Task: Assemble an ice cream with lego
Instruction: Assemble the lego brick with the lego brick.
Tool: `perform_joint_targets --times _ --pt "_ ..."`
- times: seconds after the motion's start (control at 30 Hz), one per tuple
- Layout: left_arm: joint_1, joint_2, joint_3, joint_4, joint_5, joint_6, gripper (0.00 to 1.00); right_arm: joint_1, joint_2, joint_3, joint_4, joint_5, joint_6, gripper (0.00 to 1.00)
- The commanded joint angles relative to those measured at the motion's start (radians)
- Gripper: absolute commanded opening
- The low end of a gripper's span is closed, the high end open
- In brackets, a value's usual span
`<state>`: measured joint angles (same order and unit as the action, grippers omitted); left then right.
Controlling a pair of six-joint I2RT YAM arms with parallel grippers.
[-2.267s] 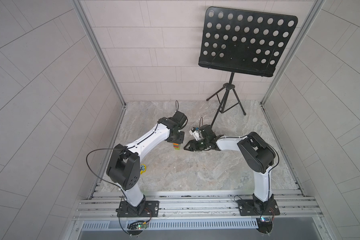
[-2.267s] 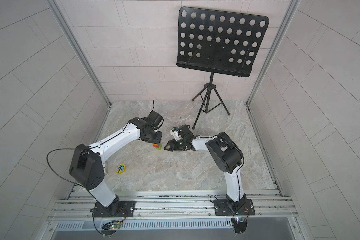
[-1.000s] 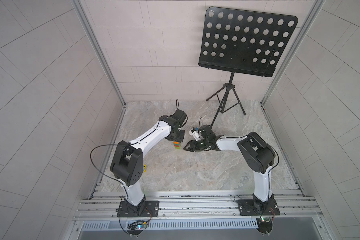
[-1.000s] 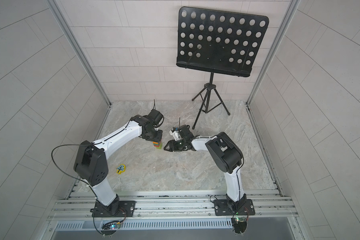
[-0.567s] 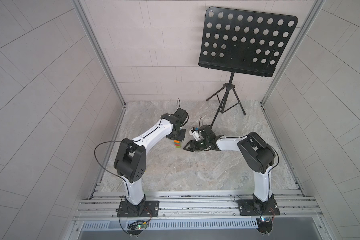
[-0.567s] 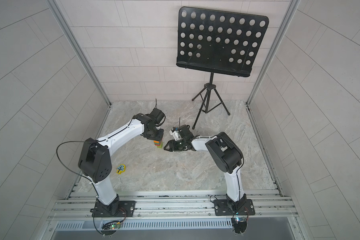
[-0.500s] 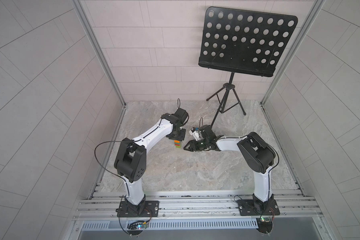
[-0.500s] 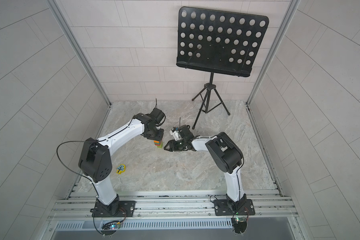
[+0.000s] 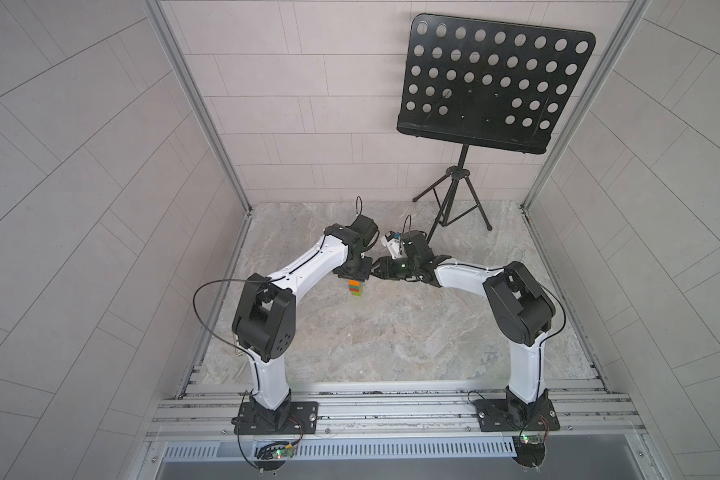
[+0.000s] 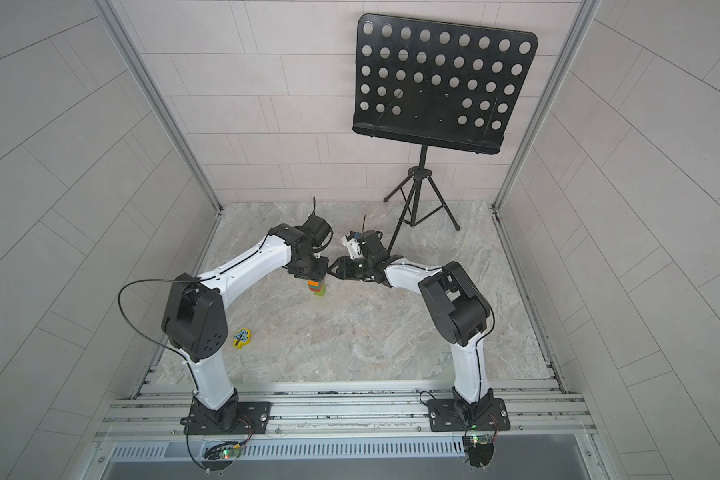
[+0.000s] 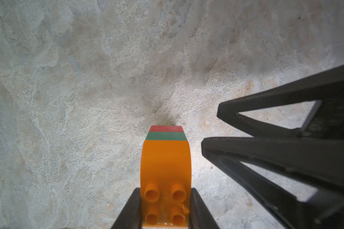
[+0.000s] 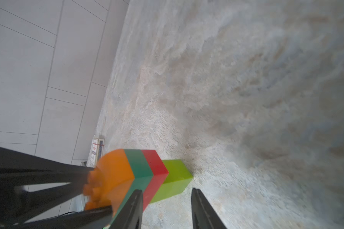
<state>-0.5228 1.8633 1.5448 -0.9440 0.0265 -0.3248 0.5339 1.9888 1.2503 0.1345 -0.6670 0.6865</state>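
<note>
The glossy ice cream (image 12: 139, 174), a rounded orange cap over a square lime stem, is standing on the mottled counter (image 9: 391, 332). The left end effector (image 11: 165, 191) is pinching its studded cap, and the right end effector (image 12: 166, 191) is hovering alongside, jaws parted.

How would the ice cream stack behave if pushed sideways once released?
The ice cream stack probably tips easily: wider layers sit on a narrow lime stem. Likely stiff, hard interlocked bricks. Glossy sides may slip.

Shows ice cream (image 12: 147, 172) stem-down on marble floor (image 12: 246, 89), orange top clamped by left gripper (image 12: 99, 188) from 9 o'clock; right gripper (image 12: 165, 190) spread apart at 6 o'clock.
</note>
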Motion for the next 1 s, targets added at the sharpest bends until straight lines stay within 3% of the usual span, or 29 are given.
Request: perform_joint_targets --times 0.0,0.33,0.53,0.67,0.83,0.97 --pt "0.004 0.106 -0.091 -0.053 0.036 -0.025 0.13 0.003 0.007 -0.012 -0.053 0.043 -0.028 0.47" --pt "0.008 0.030 -0.075 -0.048 -0.008 -0.048 0.38 0.002 -0.002 -0.025 -0.067 0.091 -0.066 0.60" --pt "0.012 0.012 -0.064 -0.044 -0.003 -0.052 0.50 0.001 -0.059 -0.109 0.063 0.086 -0.073 0.71" --pt "0.016 -0.007 -0.059 -0.037 0.000 -0.059 0.65 -0.009 -0.082 -0.156 0.144 0.091 -0.079 0.73" --pt "0.016 -0.071 -0.061 -0.006 0.024 -0.070 0.83 -0.024 -0.064 -0.289 0.496 -0.010 -0.055 0.73" --pt "0.016 -0.185 -0.095 0.047 0.033 -0.080 0.90 -0.022 0.000 -0.392 0.827 -0.053 -0.054 0.78"
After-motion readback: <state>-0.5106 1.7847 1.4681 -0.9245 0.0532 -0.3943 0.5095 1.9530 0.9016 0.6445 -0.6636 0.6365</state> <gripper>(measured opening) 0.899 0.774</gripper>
